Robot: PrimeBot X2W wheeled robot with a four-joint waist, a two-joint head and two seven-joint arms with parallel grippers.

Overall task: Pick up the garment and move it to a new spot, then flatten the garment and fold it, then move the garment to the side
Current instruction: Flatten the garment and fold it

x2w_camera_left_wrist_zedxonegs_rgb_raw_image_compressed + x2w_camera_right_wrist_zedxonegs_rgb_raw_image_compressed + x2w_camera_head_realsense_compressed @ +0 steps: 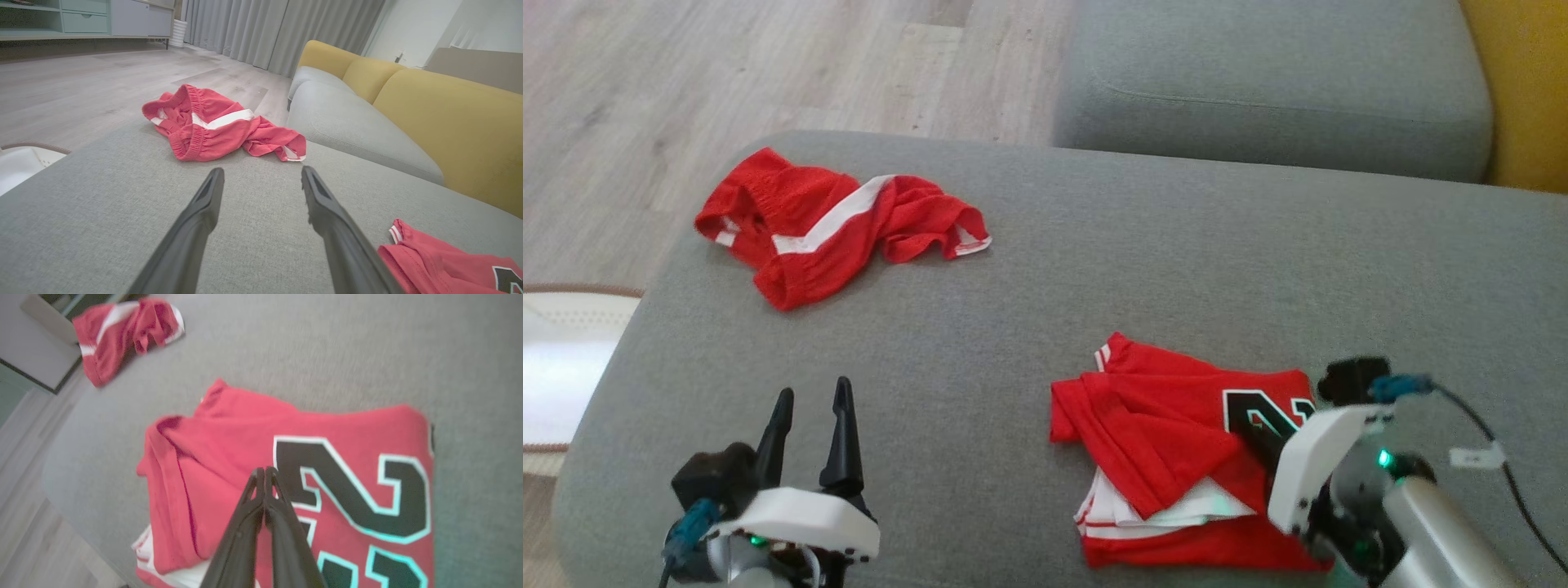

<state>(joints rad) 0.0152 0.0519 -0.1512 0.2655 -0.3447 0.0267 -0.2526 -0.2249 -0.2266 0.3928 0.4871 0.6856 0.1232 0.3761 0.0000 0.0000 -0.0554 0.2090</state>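
Closed to a single point at the right gripper (264,470), tips in the air above the cloth by the black numeral of the folded jersey (237,428); cannot tell whether any cloth is caught between them. Spread wide at the left gripper (261,171), holding nothing, hovering low over bare grey cushion (1094,286) at the lower left of the head view.

Found at the lower right of the head view: the jersey, stacked into a rough rectangle, white layers peeping out along the near edge.

Judged light, limp and slightly slick, as sports mesh tends to be. Likely to fall open if lifted by one layer alone. Better taken at a thick folded edge with every layer pinched, or slid flat along the cushion.

Well apart at the upper left: crumpled red shorts (809,220) with a white stripe, near the cushion's far edge. Beyond, a second grey cushion (1274,82), a yellow backrest (449,122) and wood floor (686,73). Worth minding the near cushion edge just beside the jersey.
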